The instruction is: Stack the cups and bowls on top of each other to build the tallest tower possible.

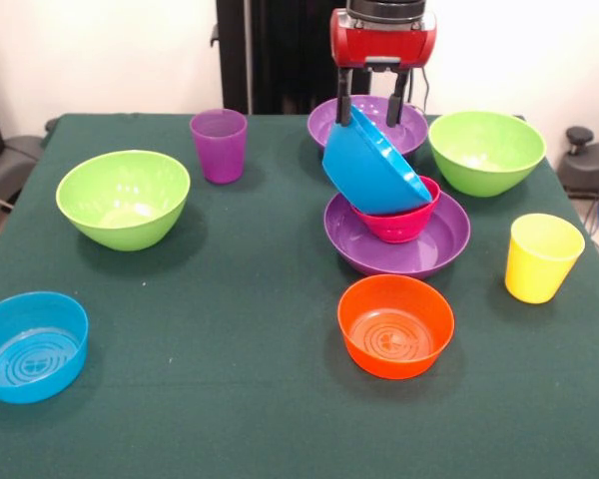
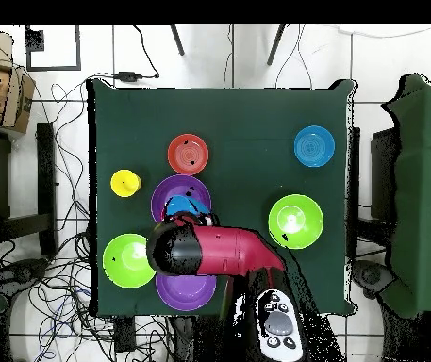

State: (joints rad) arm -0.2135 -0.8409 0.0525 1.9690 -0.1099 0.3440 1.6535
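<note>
end effector open at large blue bowl's far rim | you see it tilted, low edge on red-pink bowl in wide purple bowl | level it directly below

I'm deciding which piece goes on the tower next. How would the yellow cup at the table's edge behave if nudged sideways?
The yellow cup stands upright on its narrow base, taller than that base is wide, so it would probably tip rather than slide. Its glossy plastic looks light and stiff. Once down, the tapered shape would likely roll in a curve.
</note>
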